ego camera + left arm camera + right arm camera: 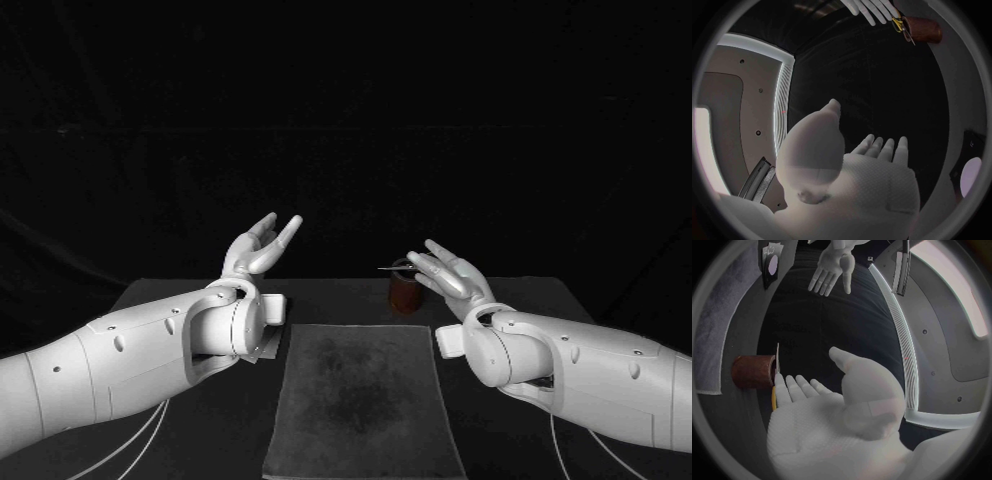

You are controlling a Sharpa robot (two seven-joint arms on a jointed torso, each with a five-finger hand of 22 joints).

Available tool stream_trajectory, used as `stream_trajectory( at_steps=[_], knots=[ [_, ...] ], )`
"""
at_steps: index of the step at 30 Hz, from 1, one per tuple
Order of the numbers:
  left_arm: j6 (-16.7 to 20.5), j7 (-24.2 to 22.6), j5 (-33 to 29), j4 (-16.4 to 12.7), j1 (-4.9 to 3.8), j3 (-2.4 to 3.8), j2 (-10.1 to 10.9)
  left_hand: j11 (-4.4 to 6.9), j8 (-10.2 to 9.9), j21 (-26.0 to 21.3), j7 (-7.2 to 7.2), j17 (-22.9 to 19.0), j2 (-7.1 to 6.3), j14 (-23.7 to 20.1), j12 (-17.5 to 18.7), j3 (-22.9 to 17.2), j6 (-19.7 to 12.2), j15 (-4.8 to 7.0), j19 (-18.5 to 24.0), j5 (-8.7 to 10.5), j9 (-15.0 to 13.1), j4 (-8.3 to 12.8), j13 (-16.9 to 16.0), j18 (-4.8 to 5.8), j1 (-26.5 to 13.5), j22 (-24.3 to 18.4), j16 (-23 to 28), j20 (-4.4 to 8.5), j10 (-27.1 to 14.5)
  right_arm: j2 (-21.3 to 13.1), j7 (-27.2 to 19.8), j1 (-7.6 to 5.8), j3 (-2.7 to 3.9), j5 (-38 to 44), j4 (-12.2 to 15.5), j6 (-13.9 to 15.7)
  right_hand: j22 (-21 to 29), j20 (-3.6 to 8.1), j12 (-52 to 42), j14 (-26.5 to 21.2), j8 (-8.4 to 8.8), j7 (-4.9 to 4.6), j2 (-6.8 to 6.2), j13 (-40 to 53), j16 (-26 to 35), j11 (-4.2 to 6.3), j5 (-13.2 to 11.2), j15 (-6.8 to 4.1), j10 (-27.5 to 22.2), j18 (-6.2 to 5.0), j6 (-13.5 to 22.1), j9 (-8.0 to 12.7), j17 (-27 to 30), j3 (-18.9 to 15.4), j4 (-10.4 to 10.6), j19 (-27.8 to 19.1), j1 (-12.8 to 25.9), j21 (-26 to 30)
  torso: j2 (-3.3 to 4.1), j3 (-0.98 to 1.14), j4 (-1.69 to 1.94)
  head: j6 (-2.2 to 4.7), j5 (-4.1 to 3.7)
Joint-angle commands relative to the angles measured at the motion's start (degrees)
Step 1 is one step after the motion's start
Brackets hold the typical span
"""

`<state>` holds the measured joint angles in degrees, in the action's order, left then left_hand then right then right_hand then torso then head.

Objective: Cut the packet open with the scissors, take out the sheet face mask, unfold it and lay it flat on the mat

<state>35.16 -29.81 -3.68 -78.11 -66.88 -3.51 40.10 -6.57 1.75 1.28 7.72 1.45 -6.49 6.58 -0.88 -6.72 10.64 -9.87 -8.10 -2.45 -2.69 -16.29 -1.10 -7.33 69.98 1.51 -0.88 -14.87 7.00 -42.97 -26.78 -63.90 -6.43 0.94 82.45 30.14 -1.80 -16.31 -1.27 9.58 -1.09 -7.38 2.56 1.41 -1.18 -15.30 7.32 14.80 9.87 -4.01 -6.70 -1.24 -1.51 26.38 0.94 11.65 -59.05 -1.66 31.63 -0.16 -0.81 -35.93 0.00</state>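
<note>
**Status: no step of the task is complete.**

1. Mat. The grey mat [361, 400] lies flat on the worktop [555, 295], lengthwise between the two arms. No sheet mask is on it.

2. Left robot hand [260, 245]. It is raised above the worktop beside the mat's far left corner. The palm is open, the fingers are spread and point upward, and it holds nothing.

3. Right robot hand [447, 270]. It is raised at a similar height over the mat's far right corner. It is also open and empty, with its fingers apart. They sit close to the scissors but do not touch them.

4. Packet. In the right wrist view, a dark packet [771, 262] with a pale round mark lies on the worktop just beside the mat, on the left arm's side. It looks whole, but the pictures are too small to show whether an edge is cut.

5. Scissors. The scissors [392, 268] lie across the mouth of a brown holder [405, 292] at the mat's far edge, just left of the right robot hand. The left wrist view shows the yellow handles sticking out past one side of the holder's mouth and the blades lying across it.

**Remaining work, as judged from this layout:**
- Lift the scissors off the holder.
- Pick up and steady the packet.
- Cut the packet open.
- Take out the mask.
- Unfold the mask.
- Spread the mask on the mat.

The right robot hand is best placed to begin with the scissors.
</note>
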Motion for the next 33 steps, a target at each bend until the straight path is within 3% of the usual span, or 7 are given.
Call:
stream_trajectory(
  at_steps=[1, 7, 11, 12, 26, 30, 33],
  knots=[
    [-4.2, -1.5, -1.2, 0.1, -0.13, 0.0, -0.2, -0.56, 0.4, 0.4, 1.79, 0.1, -0.03, 0.2, -0.3, -0.3, 0.9, -0.78, -0.2, -0.39, -0.2, -0.8, -0.1, -1.36, 2.6, 0.1, -0.4, -0.95, 0.3, 0.4, 2.1, -0.75, -0.76, 2.8, -1.4, -12.7, -0.1, -0.45, -0.2, 0.3, -0.23, -9.76, 0.06, 0.1, -0.4, -0.53, 0.2, 0.57, 0.4, -0.8, -0.5, -0.1, -0.1, 0.6, -0.1, 0.2, -1.3, -0.3, 0.01, 0.0, -0.03, -0.01, 0.01],
    [-4.2, -1.5, -1.2, 0.1, -0.13, 0.0, -0.2, -0.63, 0.5, 0.4, 1.85, 0.1, 0.1, 0.3, -0.3, -0.4, 0.9, -0.89, -0.1, -0.39, -0.2, -0.8, -0.1, -1.42, 2.7, 0.1, -0.4, -0.96, 0.3, 0.8, 3.0, -1.58, -2.08, 3.6, -3.0, -17.6, -0.3, -0.51, -0.4, 1.7, -0.47, -9.82, 0.24, 0.2, -0.7, -0.66, 0.3, 0.71, 1.6, -0.91, -1.3, -0.3, -0.3, 0.9, -0.4, 0.8, -1.6, -0.6, 0.01, 0.0, -0.03, -0.01, 0.01],
    [-4.2, -1.5, -1.2, 0.1, -0.13, 0.0, -0.2, -0.98, 0.5, 0.4, 2.19, 0.2, 0.52, 0.5, -0.3, -0.8, 1.1, -1.09, 0.0, -0.37, -0.2, -0.8, -0.1, -1.54, 3.0, 0.2, -0.4, -1.09, 0.5, 0.9, 3.2, -1.8, -2.43, 3.8, -3.4, -18.9, -0.9, -0.46, -1.3, 7.9, -1.52, -9.92, 0.6, 0.7, -2.3, -0.89, 1.7, 0.79, 7.3, -0.92, -4.8, -1.0, -1.4, 1.5, -1.2, 3.7, -2.2, -1.8, 0.01, 0.0, -0.03, -0.01, 0.01],
    [-6.0, -1.6, -1.6, -0.6, 0.0, 0.0, 0.6, -0.98, 0.5, 0.4, 2.19, 0.2, 0.52, 0.5, -0.3, -0.8, 1.1, -1.09, 0.0, -0.37, -0.2, -0.8, -0.1, -1.54, 3.0, 0.2, -0.4, -1.09, 0.5, -2.1, -0.4, -2.02, -2.41, 4.0, -0.3, -15.2, -1.0, -0.47, -1.4, 9.0, -1.72, -9.92, 0.53, 0.8, -2.6, -0.83, 2.1, 0.65, 8.3, -1.06, -5.4, -1.2, -1.6, 1.6, -1.4, 4.4, -2.3, -2.1, 0.63, 0.04, 0.04, 0.28, -0.41],
    [-6.6, -1.4, -1.8, -1.6, 0.0, -0.02, 1.8, -1.44, 0.7, 0.6, 2.66, 0.3, 1.11, 0.9, -0.4, -1.2, 1.6, -1.32, -0.3, -0.36, -0.4, -0.7, -0.2, -1.66, 3.1, 0.3, -0.6, -1.29, 1.1, -6.1, -2.9, -2.13, -2.34, 4.9, 4.1, -13.1, -1.7, -0.38, -2.0, 19.7, -3.71, -9.89, 0.43, 1.4, -5.1, -0.05, 3.6, -0.56, 18.7, -2.18, -12.3, -2.6, -3.1, 3.1, -2.7, 8.6, -2.7, -4.1, 0.77, 0.08, -0.02, 0.59, -0.98],
    [-7.2, -1.5, -2.1, -2.0, 0.0, -0.02, 2.1, -1.77, 0.9, 0.8, 2.98, 0.5, 1.44, 1.7, -0.5, -1.5, 2.2, -1.53, -0.6, -0.35, -0.6, -0.7, -0.3, -1.71, 3.4, 0.4, -0.8, -1.49, 1.8, -6.7, -2.9, -2.14, -2.33, 5.6, 4.2, -13.0, -2.5, -0.3, -2.4, 25.1, -4.85, -9.74, 0.02, 1.7, -6.4, 0.42, 2.9, -1.13, 24.5, -2.93, -16.2, -3.4, -3.8, 3.7, -3.8, 13.2, -3.4, -5.9, 0.75, 0.07, 0.04, 0.65, -1.19],
    [-7.9, -1.7, -2.6, -2.5, 0.0, -0.04, 2.5, -2.46, 1.4, 1.2, 3.61, 1.0, 2.13, 3.8, -0.9, -2.1, 3.9, -2.22, -1.4, -0.34, -1.0, -0.6, -0.5, -1.42, 4.0, 0.6, -1.4, -1.78, 3.9, -6.9, -2.4, -2.14, -2.33, 7.1, 3.7, -13.3, -4.3, -0.25, -4.0, 35.1, -6.9, -9.62, -1.24, 2.4, -9.3, 1.11, 0.8, -2.43, 34.9, -4.18, -22.7, -4.7, -5.3, 4.6, -6.5, 23.6, -5.7, -10.1, 0.64, 0.04, 0.05, 0.7, -1.22]
  ],
)
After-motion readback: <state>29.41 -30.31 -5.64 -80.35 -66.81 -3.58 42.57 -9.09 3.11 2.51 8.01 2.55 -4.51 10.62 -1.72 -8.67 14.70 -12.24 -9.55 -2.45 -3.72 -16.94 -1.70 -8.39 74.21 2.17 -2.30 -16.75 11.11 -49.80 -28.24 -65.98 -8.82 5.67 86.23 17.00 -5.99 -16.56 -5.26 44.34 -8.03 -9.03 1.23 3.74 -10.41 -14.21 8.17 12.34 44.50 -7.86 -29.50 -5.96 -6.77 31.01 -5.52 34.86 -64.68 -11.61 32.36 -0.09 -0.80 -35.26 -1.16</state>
